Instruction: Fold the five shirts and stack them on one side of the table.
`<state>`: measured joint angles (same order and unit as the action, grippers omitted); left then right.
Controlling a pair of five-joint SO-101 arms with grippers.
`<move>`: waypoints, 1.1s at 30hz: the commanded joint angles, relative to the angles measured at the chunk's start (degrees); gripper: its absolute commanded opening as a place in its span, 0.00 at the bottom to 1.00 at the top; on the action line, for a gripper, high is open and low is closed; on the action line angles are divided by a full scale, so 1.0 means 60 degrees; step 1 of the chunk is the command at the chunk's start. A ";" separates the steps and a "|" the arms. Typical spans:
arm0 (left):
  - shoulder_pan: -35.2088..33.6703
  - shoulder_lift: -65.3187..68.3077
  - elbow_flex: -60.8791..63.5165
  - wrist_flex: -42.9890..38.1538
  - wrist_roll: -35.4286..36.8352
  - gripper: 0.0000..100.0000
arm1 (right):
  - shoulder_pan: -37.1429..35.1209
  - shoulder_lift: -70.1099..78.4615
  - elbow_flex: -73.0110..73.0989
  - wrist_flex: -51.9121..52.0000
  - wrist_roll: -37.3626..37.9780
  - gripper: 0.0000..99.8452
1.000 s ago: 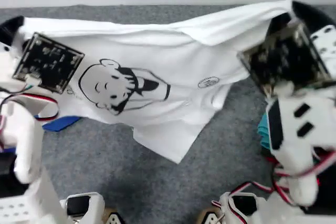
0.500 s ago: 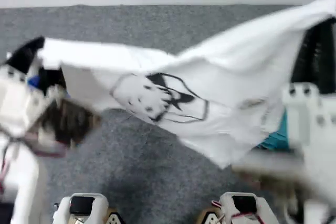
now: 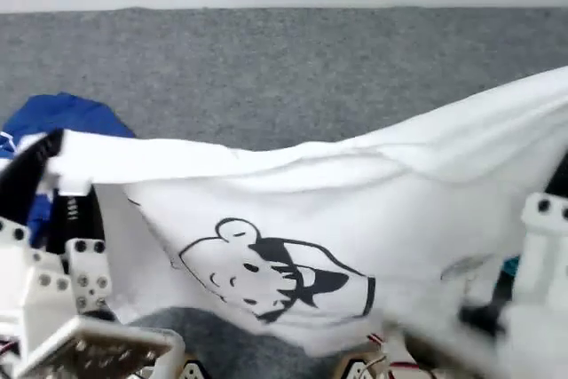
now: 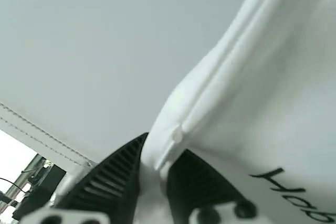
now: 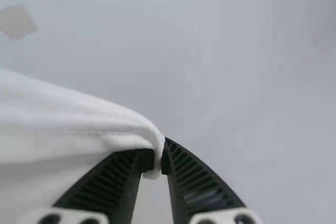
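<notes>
Shirt: white cotton T-shirt with a black cartoon print (image 3: 355, 210), lifted off the table and stretched wide between the two arms, with its lower hem sagging toward the arm bases.
Left gripper (image 4: 157, 163): clenched on a stitched seam fold of the shirt.
Right gripper (image 5: 156, 165): pinched tight on a rolled edge of the same shirt.
Step (judged): spreading the shirt so it can be laid flat before the first fold.
Doing it well: hold both ends level and taut, let the hanging hem touch down first, then draw the cloth out so it lands without wrinkles. Let go only once it lies flat.
Open room: a broad band of bare grey felt table (image 3: 266, 68) beyond the shirt, toward the far edge.
Edges: crumpled blue garment (image 3: 62, 117) near the shirt's left end; a scrap of teal cloth (image 3: 510, 265) under the right end — don't drape over either.
</notes>
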<state>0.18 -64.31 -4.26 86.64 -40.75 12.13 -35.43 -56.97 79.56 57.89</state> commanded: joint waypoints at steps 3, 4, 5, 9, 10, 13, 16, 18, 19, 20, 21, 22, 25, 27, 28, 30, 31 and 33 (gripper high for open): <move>0.0044 0.0073 0.2015 0.0454 -0.0073 0.02 | 0.0125 0.0535 0.2418 0.0696 0.0044 0.01; 0.0044 0.0073 0.2513 0.0425 -0.0073 0.02 | -0.0022 0.0564 0.2960 0.0667 0.0044 0.01; 0.0044 0.0073 0.2982 0.0396 -0.0088 0.02 | -0.0242 0.0593 0.3487 0.0608 0.0044 0.01; -0.0029 0.0147 0.5223 -0.1128 -0.0088 0.02 | -0.0930 0.0623 0.5597 0.0110 0.0044 0.01; -0.0044 0.0147 0.5839 -0.1832 -0.0088 0.02 | -0.1062 0.0623 0.6139 -0.0256 0.0044 0.01; -0.0015 0.0161 0.7744 -0.4190 -0.0088 0.02 | -0.1297 0.0623 0.7736 -0.1927 0.0044 0.01; 0.0029 0.0264 0.9311 -0.6359 -0.0088 0.02 | -0.1458 0.0623 0.9421 -0.4066 0.0073 0.01; -0.0029 0.0659 0.9839 -0.7355 -0.0103 0.02 | -0.1560 0.0623 1.0535 -0.5516 0.0088 0.01; -0.0044 0.0967 0.9897 -0.7648 -0.0117 0.02 | -0.1604 0.0623 1.1018 -0.6190 0.0103 0.01; -0.0044 0.1333 0.9883 -0.7824 -0.0205 0.02 | -0.1648 0.0623 1.1516 -0.6864 0.0103 0.01; -0.0044 0.1714 0.9795 -0.7956 -0.0396 0.02 | -0.1692 0.0637 1.1971 -0.7524 0.0103 0.01; -0.0044 0.2095 0.9663 -0.8103 -0.0586 0.02 | -0.1736 0.0637 1.2410 -0.8154 0.0103 0.01; -0.0044 0.3253 0.9209 -0.8791 -0.0762 0.02 | -0.1853 0.0637 1.3582 -0.9883 0.0103 0.01; -0.0059 0.4088 0.8872 -0.9377 -0.0762 0.02 | -0.1897 0.0652 1.4212 -1.0835 0.0103 0.01; -0.0073 0.4527 0.8637 -0.9641 -0.0777 0.02 | -0.1912 0.0725 1.4432 -1.1260 0.0103 0.01; -0.0278 0.5392 0.8066 -1.0110 -0.0777 0.02 | -0.1927 0.1062 1.4564 -1.1919 0.0117 0.01; -0.0352 0.5846 0.7700 -1.0330 -0.0777 0.02 | -0.1897 0.1297 1.4549 -1.2212 0.0117 0.01; -0.0425 0.6755 0.6967 -1.0667 -0.0747 0.02 | -0.1883 0.1780 1.4418 -1.2799 0.0117 0.01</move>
<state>-1.49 -29.76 45.49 26.77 -44.53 1.05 -26.90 30.77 8.44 57.89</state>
